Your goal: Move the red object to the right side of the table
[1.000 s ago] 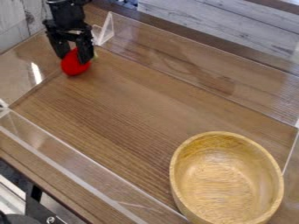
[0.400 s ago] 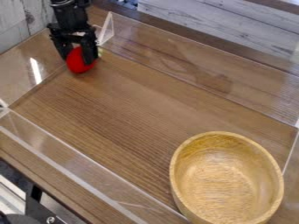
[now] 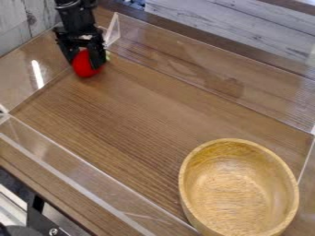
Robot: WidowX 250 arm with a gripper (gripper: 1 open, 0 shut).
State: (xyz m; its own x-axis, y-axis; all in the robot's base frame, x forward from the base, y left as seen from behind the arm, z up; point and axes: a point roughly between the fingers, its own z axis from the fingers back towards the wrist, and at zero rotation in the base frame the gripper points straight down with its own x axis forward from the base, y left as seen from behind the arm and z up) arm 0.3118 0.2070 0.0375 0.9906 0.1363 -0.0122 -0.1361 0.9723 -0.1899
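The red object [image 3: 84,64], a small rounded bright-red toy, lies on the brown wood-grain table [image 3: 147,120] in its far left corner. My black gripper [image 3: 80,51] hangs straight over it, open, with one finger on each side of the toy's top. The fingers stand apart and do not pinch the toy. The gripper hides the toy's upper part.
A round light wooden bowl [image 3: 239,188] sits at the near right of the table. Clear acrylic walls [image 3: 74,171] edge the tabletop on all sides. A white slatted wall [image 3: 246,23] runs behind the far edge.
The gripper has come down slightly and shifted a little to the right over the red toy. Its fingers stay open. The toy has moved slightly to the right.
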